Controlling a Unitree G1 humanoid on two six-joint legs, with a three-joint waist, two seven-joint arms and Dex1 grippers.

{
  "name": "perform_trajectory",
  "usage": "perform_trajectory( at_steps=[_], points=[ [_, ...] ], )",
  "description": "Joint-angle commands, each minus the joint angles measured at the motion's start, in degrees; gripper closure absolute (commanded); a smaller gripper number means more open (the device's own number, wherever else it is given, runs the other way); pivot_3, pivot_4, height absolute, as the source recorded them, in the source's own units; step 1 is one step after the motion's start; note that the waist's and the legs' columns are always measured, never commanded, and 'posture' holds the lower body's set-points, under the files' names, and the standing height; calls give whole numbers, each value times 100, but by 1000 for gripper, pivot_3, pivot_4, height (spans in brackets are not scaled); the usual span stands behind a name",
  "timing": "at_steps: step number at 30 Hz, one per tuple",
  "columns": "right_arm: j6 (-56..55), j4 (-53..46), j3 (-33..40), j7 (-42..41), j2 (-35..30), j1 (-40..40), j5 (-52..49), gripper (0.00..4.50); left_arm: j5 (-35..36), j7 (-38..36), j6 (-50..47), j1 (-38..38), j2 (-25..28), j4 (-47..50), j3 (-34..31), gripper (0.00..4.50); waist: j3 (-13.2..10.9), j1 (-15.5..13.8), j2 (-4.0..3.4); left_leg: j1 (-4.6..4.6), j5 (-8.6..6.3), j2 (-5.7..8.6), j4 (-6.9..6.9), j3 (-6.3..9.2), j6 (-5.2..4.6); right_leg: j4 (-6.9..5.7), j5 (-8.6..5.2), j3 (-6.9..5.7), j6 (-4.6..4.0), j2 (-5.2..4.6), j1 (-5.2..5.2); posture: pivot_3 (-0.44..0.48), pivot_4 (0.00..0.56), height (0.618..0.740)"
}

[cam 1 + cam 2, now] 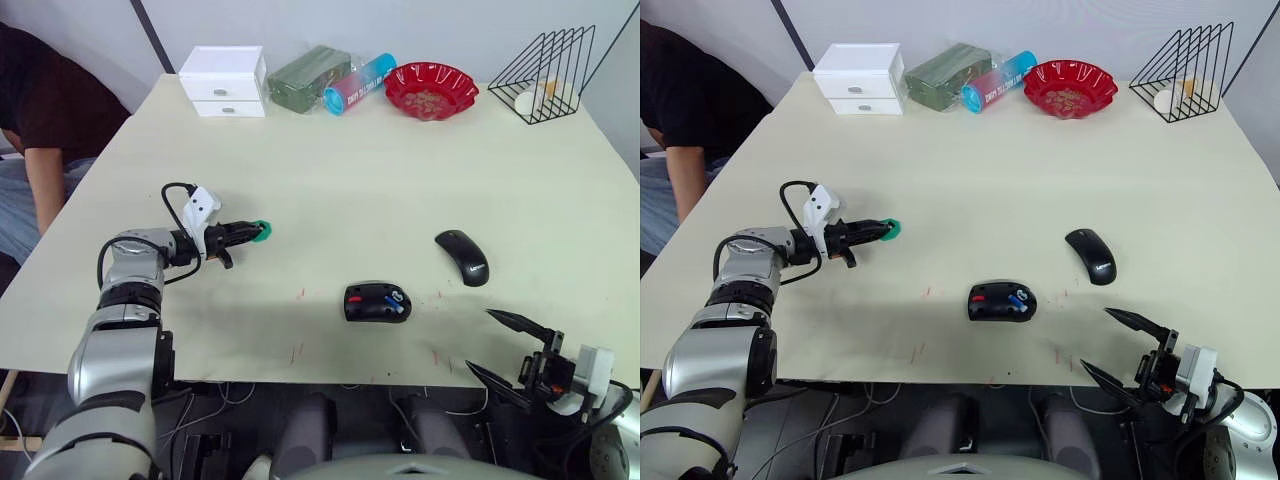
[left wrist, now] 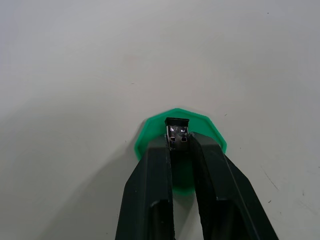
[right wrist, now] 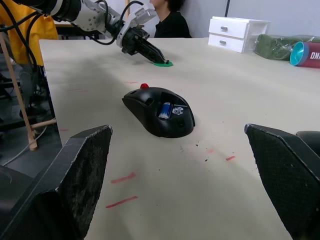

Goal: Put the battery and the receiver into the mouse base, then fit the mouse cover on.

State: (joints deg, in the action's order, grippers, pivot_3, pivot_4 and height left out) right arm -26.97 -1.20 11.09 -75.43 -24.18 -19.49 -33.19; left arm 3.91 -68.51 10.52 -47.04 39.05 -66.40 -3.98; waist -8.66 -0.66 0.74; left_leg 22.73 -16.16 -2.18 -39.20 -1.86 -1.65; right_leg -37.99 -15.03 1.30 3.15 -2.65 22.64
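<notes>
We see the left gripper (image 2: 177, 137) pinching the receiver (image 2: 177, 131), a small metal-fronted plug, between its two black fingertips directly over the green disc (image 2: 150, 140) on the table (image 1: 400, 180). We cannot tell whether the plug touches the disc.

Well off to that claw's right, toward the table's near edge, lies the mouse base (image 1: 377, 301), open side up, with the battery (image 3: 165, 110) already seated in its recess beside a red patch. Beyond the base, further right and slightly farther back, the mouse cover (image 1: 462, 256) rests on its own, apart from the base.

The right gripper (image 1: 508, 347) hangs at the table's near edge with its fingers spread wide and nothing between them; the base sits ahead of it and to its left, the cover ahead of it.

A person's arm (image 1: 45, 180) shows beside the table's left edge.
</notes>
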Motion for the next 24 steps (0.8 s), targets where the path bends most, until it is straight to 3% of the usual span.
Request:
perform_trajectory(
  at_steps=[1, 16, 24],
  points=[
    [-103, -52, 44, -35, -42, -13, -102, 0, -11, 18, 17, -117, 56, 5, -40, 4411, 0, 0, 0, 0, 0, 0, 0, 0, 0, 0, 0, 0, 0, 0, 0, 0, 150, 740],
    [129, -230, 93, -120, -190, 153, -436, 0, 245, -696, -133, -121, 237, 954, -68, 4411, -1, 0, 1, 1, 0, 0, -1, -3, 0, 0, 0, 2, 0, 0, 0, 0, 150, 740],
    [867, -765, 207, 341, -371, 417, -788, 0, 545, -1262, -745, 314, 113, 2770, 169, 4411, -1, -1, 1, 0, 0, -3, -3, -5, 0, -3, 0, 6, 0, 0, 0, 0, 150, 740]
  ],
)
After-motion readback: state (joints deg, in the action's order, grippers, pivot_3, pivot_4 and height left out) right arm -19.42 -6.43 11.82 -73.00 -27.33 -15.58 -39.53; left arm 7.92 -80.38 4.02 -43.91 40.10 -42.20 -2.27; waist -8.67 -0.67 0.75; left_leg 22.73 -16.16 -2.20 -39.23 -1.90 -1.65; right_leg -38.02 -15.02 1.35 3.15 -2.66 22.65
